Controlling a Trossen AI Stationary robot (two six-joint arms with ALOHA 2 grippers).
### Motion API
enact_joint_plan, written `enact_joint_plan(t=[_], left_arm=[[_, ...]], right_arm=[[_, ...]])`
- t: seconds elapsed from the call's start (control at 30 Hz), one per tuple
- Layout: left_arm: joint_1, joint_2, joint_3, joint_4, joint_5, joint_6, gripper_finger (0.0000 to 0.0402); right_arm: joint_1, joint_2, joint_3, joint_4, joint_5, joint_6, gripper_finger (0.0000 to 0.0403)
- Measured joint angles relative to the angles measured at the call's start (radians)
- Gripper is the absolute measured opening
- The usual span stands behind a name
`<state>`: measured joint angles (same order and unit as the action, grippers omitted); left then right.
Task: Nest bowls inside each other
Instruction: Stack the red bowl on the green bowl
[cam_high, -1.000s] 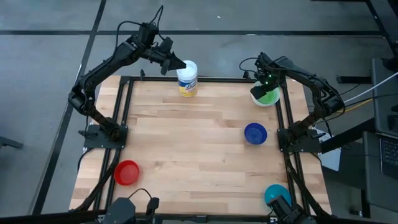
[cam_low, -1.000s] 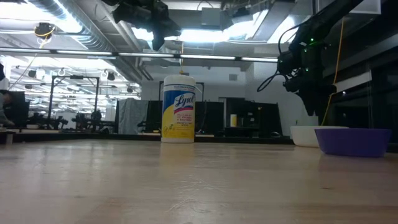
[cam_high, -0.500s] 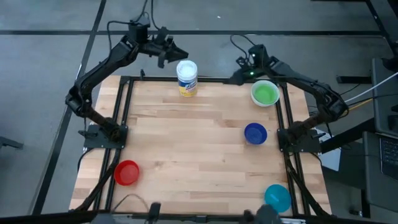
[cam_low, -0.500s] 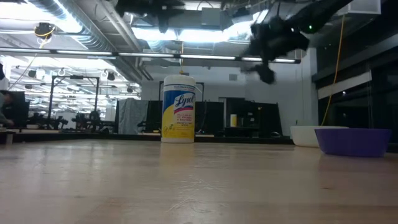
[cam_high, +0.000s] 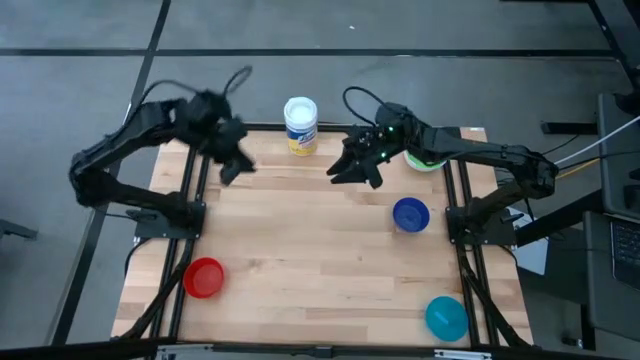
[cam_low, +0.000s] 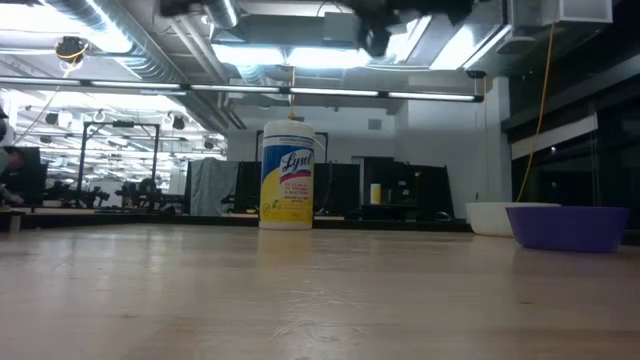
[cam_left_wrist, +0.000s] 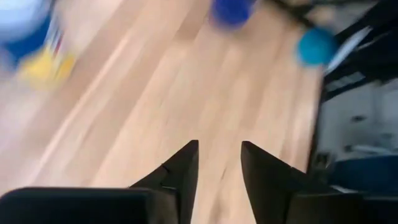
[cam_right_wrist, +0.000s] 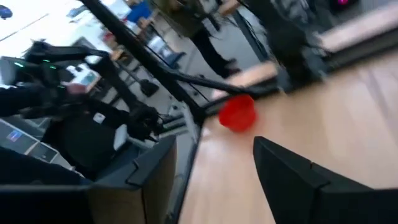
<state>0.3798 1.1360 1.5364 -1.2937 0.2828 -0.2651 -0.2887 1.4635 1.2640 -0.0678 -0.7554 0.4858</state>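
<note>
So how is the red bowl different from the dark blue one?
The red bowl sits near the table's front-left corner, by the left arm's side; the dark blue bowl sits on the right, by the right arm's base. The red bowl stands well away from both tools, while the dark blue bowl lies nearer the right tool. Both are small, round, upright and empty, each standing alone.

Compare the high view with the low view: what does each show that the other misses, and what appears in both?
Only the high view shows the red bowl, the teal bowl, the green bowl partly hidden under the right arm, and both arms whole, with the left gripper and right gripper above the table.

Only the low view shows the room behind the table, its ceiling lights, and the canister's printed yellow label.

Both show the canister and the dark blue bowl.
</note>
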Motion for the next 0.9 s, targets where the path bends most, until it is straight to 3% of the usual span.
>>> enact_joint_plan(t=[0.2, 0.33, 0.47, 0.63, 0.9], left_arm=[[-0.312, -0.051, -0.012, -0.278, -0.232, -0.357, 0.0136], [-0.516, -0.068, -0.121, -0.249, -0.273, -0.565, 0.0134], [-0.673, -0.056, -0.263, -0.221, -0.254, -0.681, 0.0136], [-0.832, -0.051, -0.430, -0.059, -0.158, -0.781, 0.0141], [-0.999, -0.052, -0.553, -0.006, -0.133, -0.895, 0.0163]], right_arm=[[0.071, -0.002, 0.066, 0.038, 0.043, 0.000, 0.0226], [0.109, -0.002, 0.090, 0.039, 0.065, -0.016, 0.0221], [0.134, -0.002, 0.098, 0.038, 0.069, -0.021, 0.0212], [0.156, -0.002, 0.099, 0.038, 0.068, 0.005, 0.0208], [0.175, -0.002, 0.099, 0.055, 0.069, 0.053, 0.0217]])
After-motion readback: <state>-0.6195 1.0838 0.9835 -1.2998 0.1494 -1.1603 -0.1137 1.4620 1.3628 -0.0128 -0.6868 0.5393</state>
